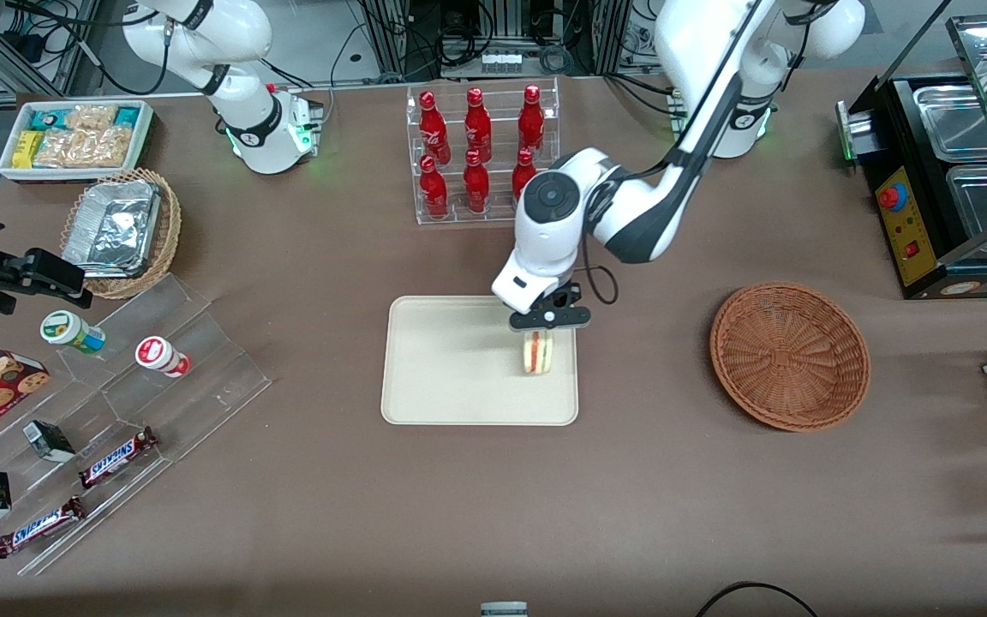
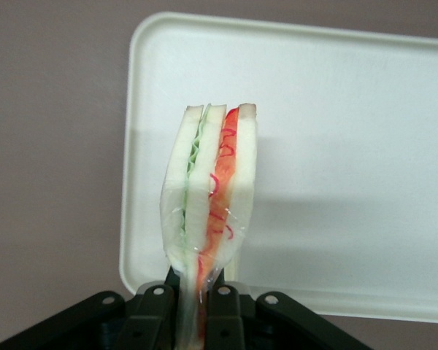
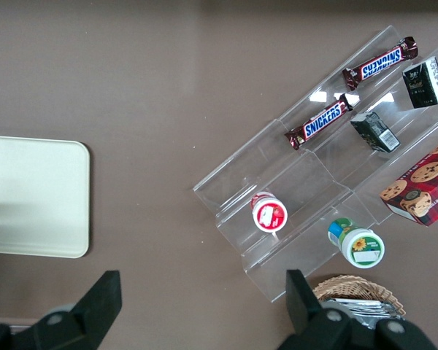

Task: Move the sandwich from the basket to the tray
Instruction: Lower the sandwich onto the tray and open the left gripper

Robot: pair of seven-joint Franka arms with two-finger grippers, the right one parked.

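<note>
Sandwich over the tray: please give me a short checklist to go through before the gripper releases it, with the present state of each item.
1. Grip: the gripper is shut on the sandwich at its narrow end. Ok.
2. Position: the sandwich is over the tray, inside the rim near the edge toward the basket. Ok, but close to that edge.
3. Landing spot: the tray surface beneath is bare. Ok.
4. Height: whether the sandwich touches the tray surface. Cannot tell.
5. Orientation: the sandwich stands on edge, slices vertical; it may tip over when released. Not ok if it should lie flat.
6. Basket: nothing left inside. Ok.
</note>
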